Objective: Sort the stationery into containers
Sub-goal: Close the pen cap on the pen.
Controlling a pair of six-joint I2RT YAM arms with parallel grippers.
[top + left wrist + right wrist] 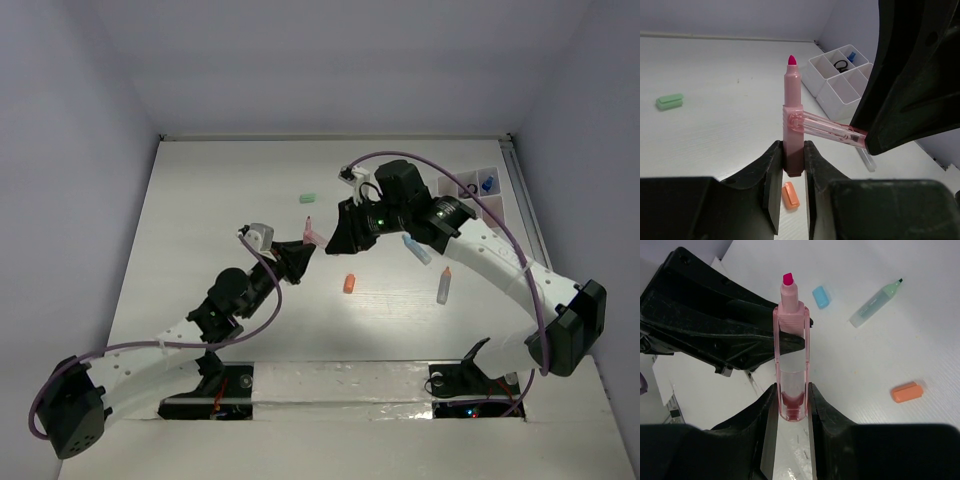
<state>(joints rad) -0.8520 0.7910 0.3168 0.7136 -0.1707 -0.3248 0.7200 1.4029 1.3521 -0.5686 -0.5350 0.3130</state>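
Note:
A pink marker (792,100) stands upright with its bare tip up, and my left gripper (793,151) is shut on its lower end. A clear pink cap (791,365) lies across the marker's ribbed collar, touching it; my right gripper (792,396) is shut on the cap's closed end. In the top view both grippers meet over the table's middle, the left gripper (300,251) and the right gripper (336,236), with the marker (314,235) between them. The white divided tray (497,207) sits at the far right and holds a blue clip (487,184).
Loose on the table lie a green eraser (308,198), a short orange piece (349,284), a blue-capped pen (417,249) and an orange-tipped pen (444,285). A mint marker (876,304) and a blue cap (820,296) show below the right wrist. The tray (837,97) also holds a black ring (841,65).

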